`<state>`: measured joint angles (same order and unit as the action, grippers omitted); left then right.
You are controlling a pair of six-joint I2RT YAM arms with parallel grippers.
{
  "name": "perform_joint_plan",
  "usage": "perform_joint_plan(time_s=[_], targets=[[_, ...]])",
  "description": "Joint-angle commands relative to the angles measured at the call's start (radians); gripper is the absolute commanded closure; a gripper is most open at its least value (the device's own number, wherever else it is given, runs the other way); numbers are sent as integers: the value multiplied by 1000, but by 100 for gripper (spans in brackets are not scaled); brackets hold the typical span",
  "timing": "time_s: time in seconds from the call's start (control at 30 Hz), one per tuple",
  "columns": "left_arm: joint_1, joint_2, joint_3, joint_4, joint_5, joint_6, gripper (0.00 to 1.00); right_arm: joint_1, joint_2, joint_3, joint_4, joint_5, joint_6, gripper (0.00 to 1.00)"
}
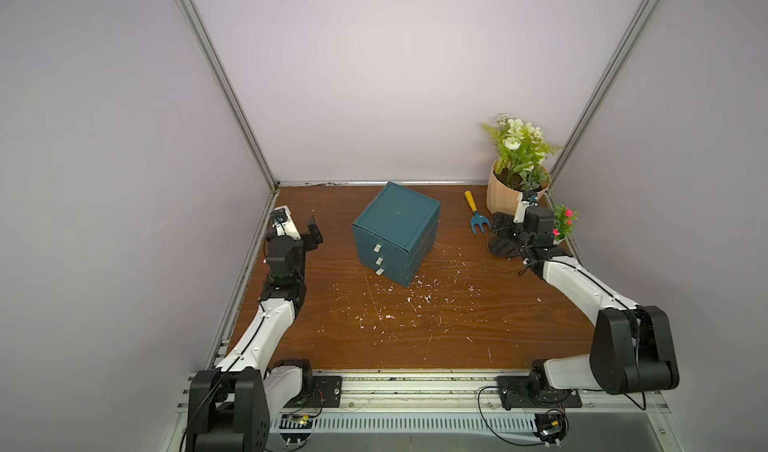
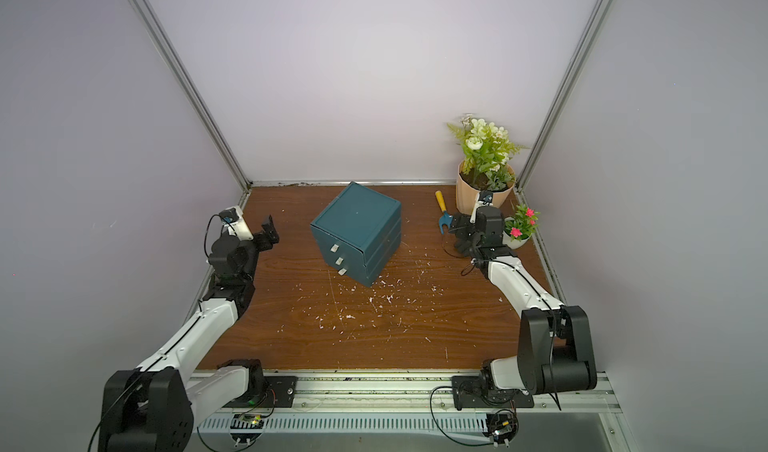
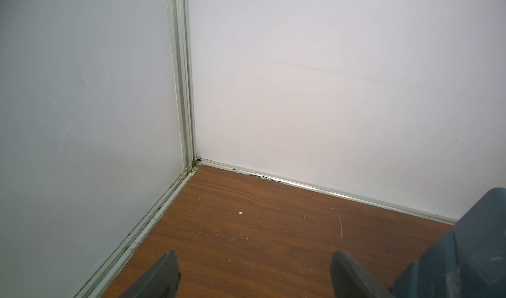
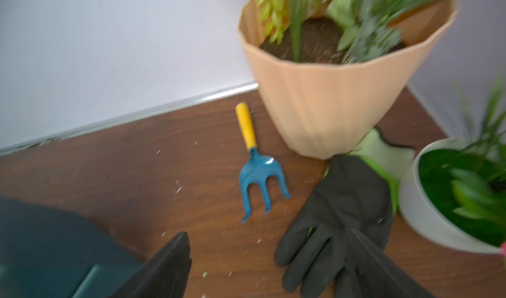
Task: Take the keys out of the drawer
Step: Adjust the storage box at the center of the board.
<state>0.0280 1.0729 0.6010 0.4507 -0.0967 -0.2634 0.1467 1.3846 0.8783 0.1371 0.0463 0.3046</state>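
Keys aren't visible in any view, so my read is they're inside the teal drawer unit (image 1: 395,230), which stands mid-table, turned at an angle, with all three drawers pushed in. Which drawer has them, no idea from here. Nothing of the task is done yet. The step in hand is getting a drawer open.

Left gripper (image 3: 256,276) hangs by the left wall, jaws spread wide with nothing between them, pointing at the back corner. Right gripper (image 4: 269,252) is on the far side, jaws also wide apart and empty as far as I can tell. It hovers over a black glove (image 4: 342,200) that lies beside the peach flower pot (image 4: 328,105) and near the blue-and-yellow garden fork (image 4: 257,173). None of that stuff matters for the job.

How I'd do it: the only things to grab are the small pale pull tabs (image 1: 378,259) on the front, stacked one above another. The front faces the near-left, so the left arm looks like the natural pick. Line the jaws up on one tab only, close on it, then pull straight out along the drawer's own direction, not sideways. The unit looks light and sits loose on the wooden table (image 1: 415,333), so I'd guess it might slide instead of opening. Bracing its back with the right arm should help. I'd start with the top drawer, since a top view could then see straight in.
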Motion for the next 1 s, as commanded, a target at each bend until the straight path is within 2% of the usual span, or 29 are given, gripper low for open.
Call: perform_joint_plan(time_s=[0.0, 0.17, 0.3, 0.43, 0.57, 0.8, 0.97], targets=[[-2, 11, 108, -253, 87, -107, 13, 74, -75, 74, -128, -125, 73, 10], [-3, 96, 263, -344, 263, -167, 14, 212, -148, 102, -186, -152, 112, 10], [-8, 189, 352, -336, 404, -231, 14, 299, -183, 73, -166, -204, 185, 10], [-29, 261, 405, -289, 477, -272, 16, 389, -159, 67, -128, -210, 212, 10], [-69, 319, 463, -326, 536, -272, 20, 439, -103, 114, -108, -239, 228, 10], [-100, 290, 398, -303, 624, -331, 27, 482, -1, 185, -94, -284, 244, 11], [-112, 231, 342, -302, 662, -351, 28, 482, 46, 203, -80, -317, 264, 10]])
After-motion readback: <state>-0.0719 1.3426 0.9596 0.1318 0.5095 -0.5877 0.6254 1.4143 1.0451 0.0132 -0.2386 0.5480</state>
